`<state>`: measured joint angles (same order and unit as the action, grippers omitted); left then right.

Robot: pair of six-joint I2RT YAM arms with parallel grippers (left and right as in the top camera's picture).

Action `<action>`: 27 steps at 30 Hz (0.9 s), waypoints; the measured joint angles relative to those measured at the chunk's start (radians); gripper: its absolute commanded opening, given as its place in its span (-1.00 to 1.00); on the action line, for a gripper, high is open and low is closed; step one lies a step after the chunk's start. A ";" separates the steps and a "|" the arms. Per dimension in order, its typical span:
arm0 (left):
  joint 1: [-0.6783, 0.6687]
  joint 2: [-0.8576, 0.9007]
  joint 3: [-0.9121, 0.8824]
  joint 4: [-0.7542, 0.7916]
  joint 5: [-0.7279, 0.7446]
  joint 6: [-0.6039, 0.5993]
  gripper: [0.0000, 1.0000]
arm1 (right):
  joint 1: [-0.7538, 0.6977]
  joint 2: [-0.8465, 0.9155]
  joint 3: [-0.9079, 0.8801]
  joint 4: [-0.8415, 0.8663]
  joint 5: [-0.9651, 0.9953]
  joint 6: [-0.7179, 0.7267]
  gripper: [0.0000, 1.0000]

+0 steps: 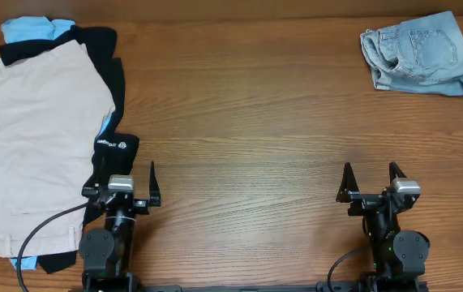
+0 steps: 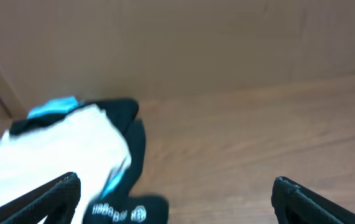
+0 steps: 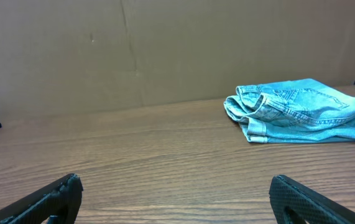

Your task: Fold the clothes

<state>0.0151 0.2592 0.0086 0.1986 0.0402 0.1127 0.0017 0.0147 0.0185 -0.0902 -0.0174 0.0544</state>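
Observation:
The pale blue denim shorts lie folded at the table's far right corner, and show in the right wrist view. A pile of clothes lies at the left: a beige garment on top, a black garment under it with a printed waistband, and a sky-blue garment at the far end. My left gripper is open and empty beside the pile's near right edge. My right gripper is open and empty near the front edge, far from the shorts.
The wooden table is bare between the pile and the shorts. A brown wall stands behind the table in the right wrist view. A black cable crosses the beige garment near the left arm's base.

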 measured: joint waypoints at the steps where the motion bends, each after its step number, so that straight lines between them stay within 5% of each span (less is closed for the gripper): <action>1: 0.000 -0.010 0.000 -0.034 -0.005 0.000 1.00 | 0.000 0.000 0.000 0.000 0.000 0.001 1.00; 10: 0.000 -0.124 0.000 -0.274 -0.027 0.003 1.00 | 0.000 0.000 0.000 0.000 0.000 0.001 1.00; 27: 0.000 -0.243 0.000 -0.274 -0.030 0.003 1.00 | 0.000 0.000 0.000 0.001 0.000 0.001 1.00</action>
<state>0.0151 0.0158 0.0086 -0.0757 0.0101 0.1154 0.0017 0.0147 0.0185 -0.0895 -0.0177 0.0555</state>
